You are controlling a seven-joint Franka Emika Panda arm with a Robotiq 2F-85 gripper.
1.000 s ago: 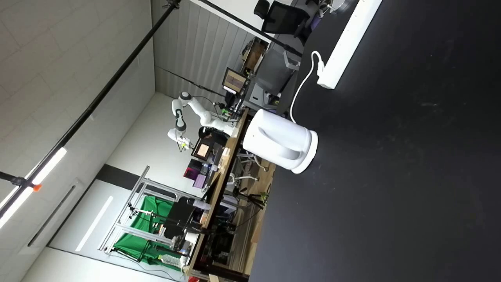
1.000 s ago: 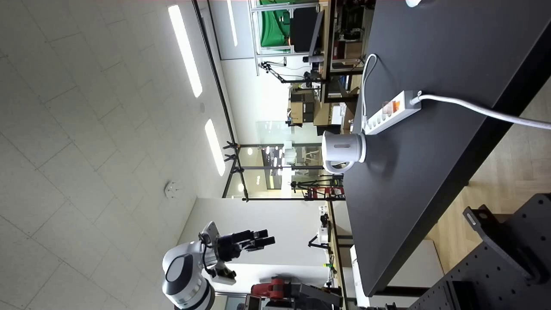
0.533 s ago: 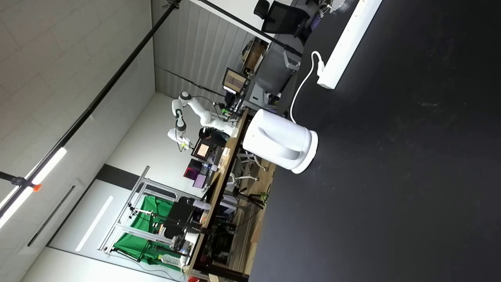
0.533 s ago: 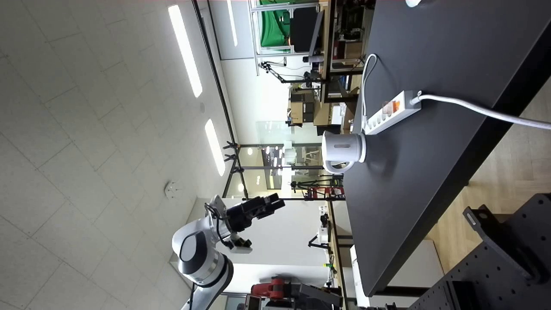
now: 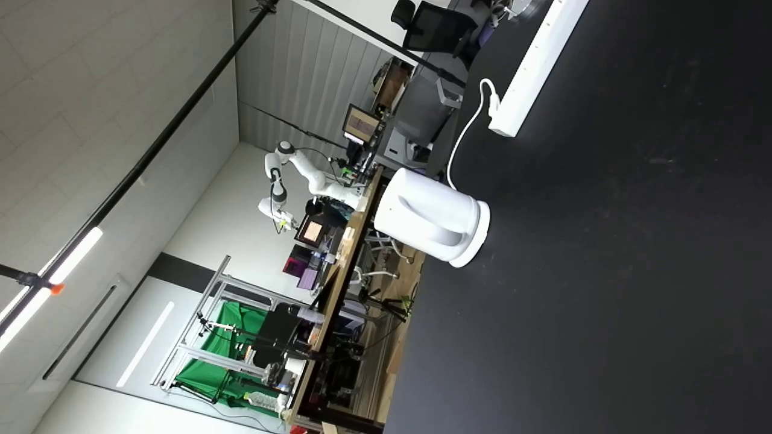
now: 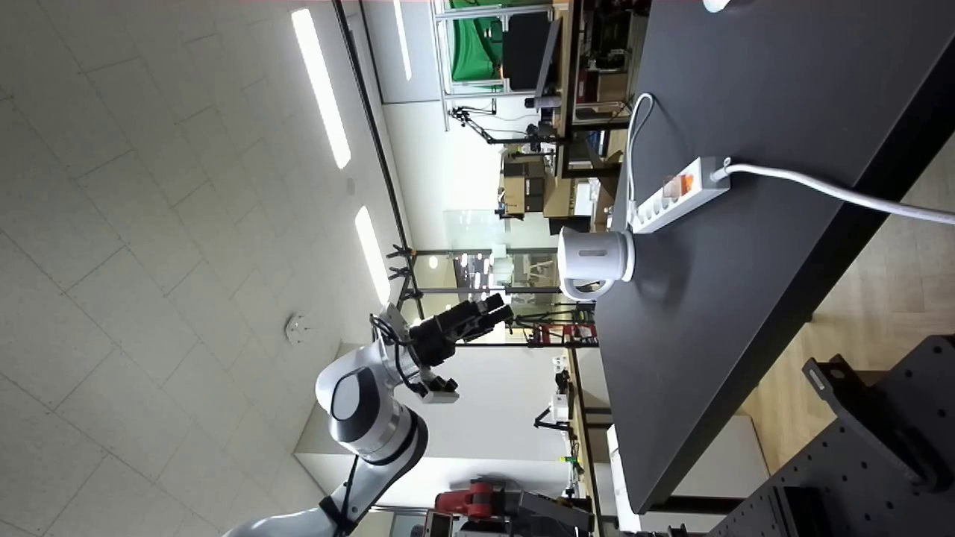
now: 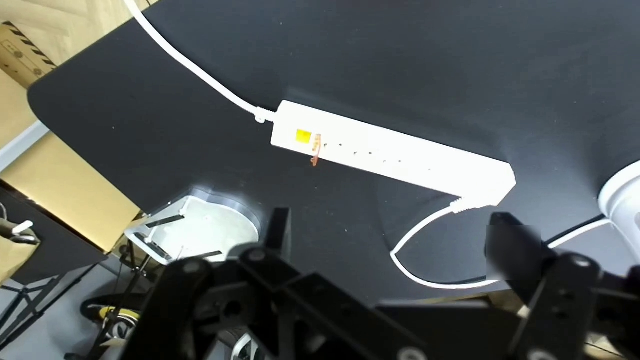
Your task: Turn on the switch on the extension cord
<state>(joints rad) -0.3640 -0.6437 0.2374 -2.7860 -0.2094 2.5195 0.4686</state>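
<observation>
Bench [image 7: 155, 130]: Matte black, it spreads across the wrist view from a rounded corner at left.
Supply cable [image 7: 199, 73]: Thick, white, it sweeps to a ribbed end.
Switch [image 7: 303, 136]: A small yellow square in white plastic; on or off, cannot be told.
Orange piece [image 7: 316, 148]: Thin, slightly bent, just beside the switch.
Extension cord [image 7: 395, 150]: A long, narrow bar of white plastic, crisp-edged and dotted with socket holes, lies flat on the bench in the middle of the wrist view.
Hand [image 7: 392, 230]: Black and angular, it is spread, its two fingers [image 7: 279, 230] wide apart; in an exterior view the silver-white arm [image 6: 380, 425] holds it in the air, well apart from the extension cord.
Thin cable [image 7: 440, 286]: White, it leaves the ribbed plug [image 7: 472, 201] at the bar's right end, kinks and curves away.
Kettle [image 7: 624, 197]: A glossy white jug with round base and looped handle, it stands upright on the bench in both exterior views.
</observation>
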